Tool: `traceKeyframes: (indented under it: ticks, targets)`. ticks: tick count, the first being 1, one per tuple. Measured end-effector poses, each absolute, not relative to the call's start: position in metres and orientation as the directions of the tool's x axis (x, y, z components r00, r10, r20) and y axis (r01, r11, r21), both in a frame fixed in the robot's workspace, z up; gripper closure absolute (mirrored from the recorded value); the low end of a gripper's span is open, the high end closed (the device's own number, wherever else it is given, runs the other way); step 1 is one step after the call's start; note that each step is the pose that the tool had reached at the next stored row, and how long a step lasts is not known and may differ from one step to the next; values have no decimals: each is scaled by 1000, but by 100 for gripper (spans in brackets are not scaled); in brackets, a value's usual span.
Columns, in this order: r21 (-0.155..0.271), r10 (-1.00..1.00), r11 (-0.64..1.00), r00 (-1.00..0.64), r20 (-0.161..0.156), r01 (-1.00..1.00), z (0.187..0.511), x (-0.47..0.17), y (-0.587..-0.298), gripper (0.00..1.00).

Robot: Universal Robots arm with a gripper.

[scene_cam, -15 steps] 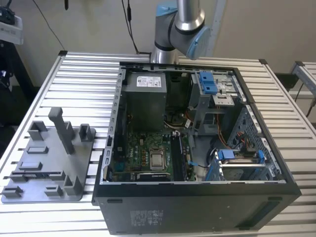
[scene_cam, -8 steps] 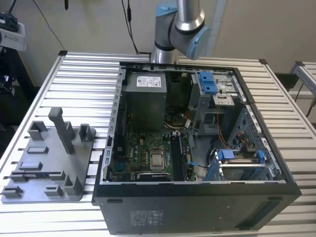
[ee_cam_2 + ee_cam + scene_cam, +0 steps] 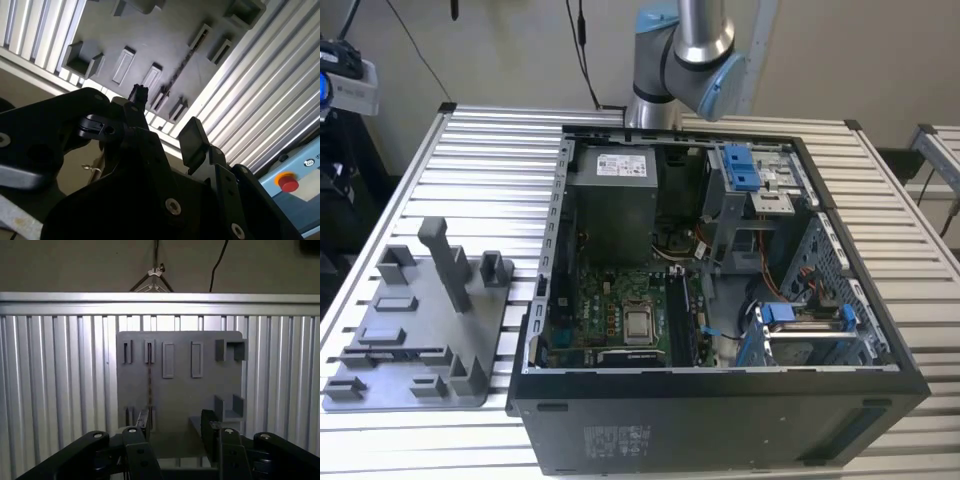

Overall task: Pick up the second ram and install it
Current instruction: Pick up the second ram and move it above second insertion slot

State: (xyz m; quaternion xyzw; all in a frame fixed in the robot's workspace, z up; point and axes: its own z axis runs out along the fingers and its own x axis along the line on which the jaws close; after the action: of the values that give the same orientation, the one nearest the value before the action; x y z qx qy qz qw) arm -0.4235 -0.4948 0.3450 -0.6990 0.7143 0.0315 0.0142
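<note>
The second ram (image 3: 149, 382) is a thin dark stick standing on edge in the grey holder tray (image 3: 180, 390), held between slotted brackets at each end. In the second wrist view the ram (image 3: 181, 70) runs across the same tray (image 3: 150, 35). My gripper (image 3: 175, 426) hangs well above the tray, open, with nothing between its black fingers (image 3: 209, 427). One fingertip lines up roughly over the ram's near end. In the second wrist view my gripper (image 3: 165, 116) also stands open and empty.
An open computer case (image 3: 720, 400) lies on the slatted aluminium table (image 3: 490, 150), with the motherboard (image 3: 620, 315) and its memory slots (image 3: 686, 320) exposed. The tray (image 3: 420, 330) sits at the exterior view's left and carries a tall grey post (image 3: 448, 262). The arm's shoulder (image 3: 685, 60) is at the back.
</note>
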Motion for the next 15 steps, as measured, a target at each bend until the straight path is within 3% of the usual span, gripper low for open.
traceKeyframes:
  ticks: [15]
  targets:
    - [25,-998,-7,5,-64,-1000,322,-423,-503,46]
